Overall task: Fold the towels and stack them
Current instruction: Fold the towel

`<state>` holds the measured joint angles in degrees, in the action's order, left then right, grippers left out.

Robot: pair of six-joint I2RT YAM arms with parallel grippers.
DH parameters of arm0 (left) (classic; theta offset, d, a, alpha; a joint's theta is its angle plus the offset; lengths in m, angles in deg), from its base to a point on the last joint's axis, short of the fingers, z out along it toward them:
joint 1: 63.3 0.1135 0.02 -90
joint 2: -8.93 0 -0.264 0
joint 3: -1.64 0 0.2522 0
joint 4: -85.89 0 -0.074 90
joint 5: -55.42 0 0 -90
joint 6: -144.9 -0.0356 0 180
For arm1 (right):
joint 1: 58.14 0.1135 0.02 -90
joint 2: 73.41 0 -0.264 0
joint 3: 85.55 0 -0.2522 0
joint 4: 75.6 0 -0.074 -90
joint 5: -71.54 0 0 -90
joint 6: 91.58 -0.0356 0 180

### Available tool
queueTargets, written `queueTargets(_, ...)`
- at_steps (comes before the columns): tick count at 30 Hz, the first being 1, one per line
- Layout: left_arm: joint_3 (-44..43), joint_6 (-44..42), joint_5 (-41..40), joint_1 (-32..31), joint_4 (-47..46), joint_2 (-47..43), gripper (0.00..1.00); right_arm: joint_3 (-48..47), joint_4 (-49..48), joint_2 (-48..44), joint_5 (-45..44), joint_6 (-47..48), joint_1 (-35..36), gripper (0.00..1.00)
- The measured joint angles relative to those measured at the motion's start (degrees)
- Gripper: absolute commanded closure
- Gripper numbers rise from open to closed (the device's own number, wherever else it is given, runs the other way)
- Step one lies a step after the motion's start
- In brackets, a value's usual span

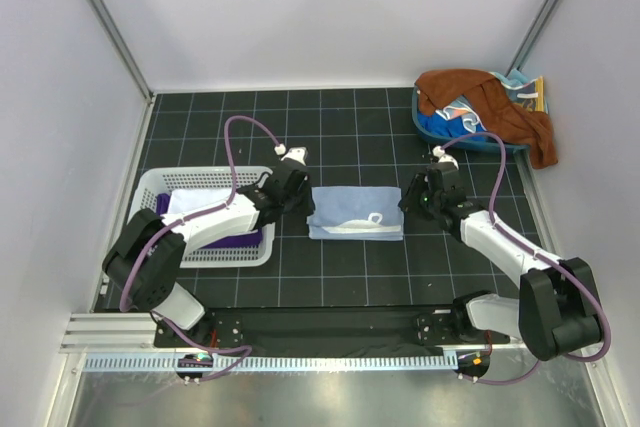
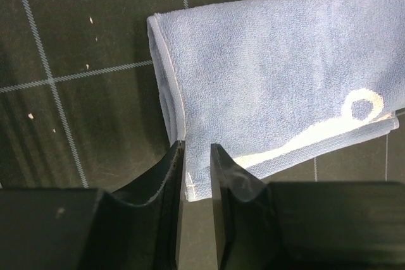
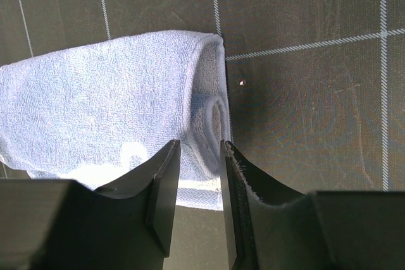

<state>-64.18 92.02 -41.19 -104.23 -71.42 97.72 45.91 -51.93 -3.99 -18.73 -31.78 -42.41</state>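
Folded light-blue towel (image 1: pixel 356 213) lies flat, left pincer (image 2: pixel 196 151) and right pincer (image 3: pixel 199 150) partly open at its ends.

Your left arm (image 1: pixel 205 222): white shell links, black joints, bulky black shoulder block. Your right arm (image 1: pixel 500 242): same white-and-black build. Purple cable (image 1: pixel 232 147) loops high off each wrist and ends in white plug; more purple cable curls near each base. Left tool (image 2: pixel 196 156) and right tool (image 3: pixel 199 150): flat black fingers (image 3: pixel 166 175), glossy, bevelled inner edges, tips scuffed pale, each pair on wide black block.
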Motion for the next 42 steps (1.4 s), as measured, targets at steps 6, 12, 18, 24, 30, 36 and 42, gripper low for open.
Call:
queueTargets(6, -0.2, 0.2, -0.4, 0.0, 1.8, 0.0, 0.73, 0.0, 0.0, 0.3, 0.0, -0.2, 1.2, 0.61)
queueTargets(12, -1.5, 0.6, -0.4, 0.0, 4.2, 0.6, 0.73, 0.0, 0.1, 1.2, -0.6, -0.4, 3.4, 0.62)
queueTargets(18, -1.5, 1.3, -0.4, 0.0, 5.3, 2.6, 0.70, 0.0, 0.5, 2.2, -1.7, -0.4, 4.0, 0.62)
queueTargets(24, -1.5, 1.4, -0.3, -0.4, 5.8, 4.1, 0.70, 0.0, 0.7, 2.2, -2.7, -0.4, 4.0, 0.64)
queueTargets(30, -2.1, 1.4, -0.3, -0.7, 5.9, 4.6, 0.73, 0.0, 0.7, 2.9, -2.6, -0.4, 4.1, 0.65)
queueTargets(36, -2.1, 1.5, -0.3, -0.7, 5.9, 4.7, 0.80, 0.0, 0.7, 3.0, -2.4, -0.4, 4.1, 0.69)
queueTargets(42, -2.1, 1.5, -0.2, -0.7, 5.9, 5.3, 0.90, 0.0, 0.7, 3.0, -2.1, -0.4, 4.1, 0.85)
